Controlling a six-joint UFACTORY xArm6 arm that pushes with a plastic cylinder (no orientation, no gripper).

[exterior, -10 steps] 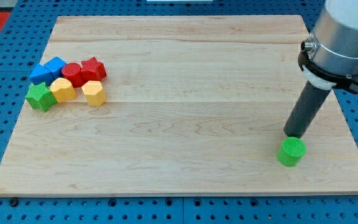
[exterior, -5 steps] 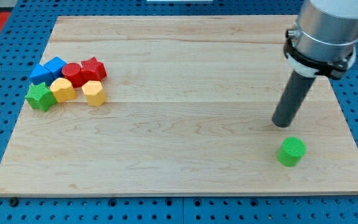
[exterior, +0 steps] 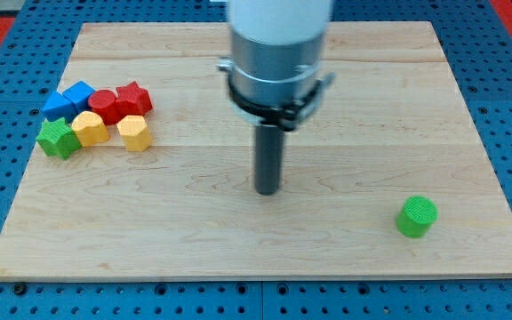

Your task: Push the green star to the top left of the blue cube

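The green star (exterior: 57, 139) sits at the lower left of a block cluster near the board's left edge. Above it lie two blue blocks: a blue block (exterior: 58, 104) at the far left and a blue cube (exterior: 80, 92) just right of it. My tip (exterior: 267, 190) is near the board's middle, far to the right of the cluster and touching no block.
In the cluster are also a red cylinder (exterior: 103, 105), a red star (exterior: 133, 98), a yellow block (exterior: 90, 128) and a yellow hexagonal block (exterior: 134, 132). A green cylinder (exterior: 416, 217) stands alone at the lower right. The wooden board (exterior: 265, 258) lies on a blue pegboard.
My tip has moved far to the left, from just above the green cylinder to the board's middle. No block has moved.
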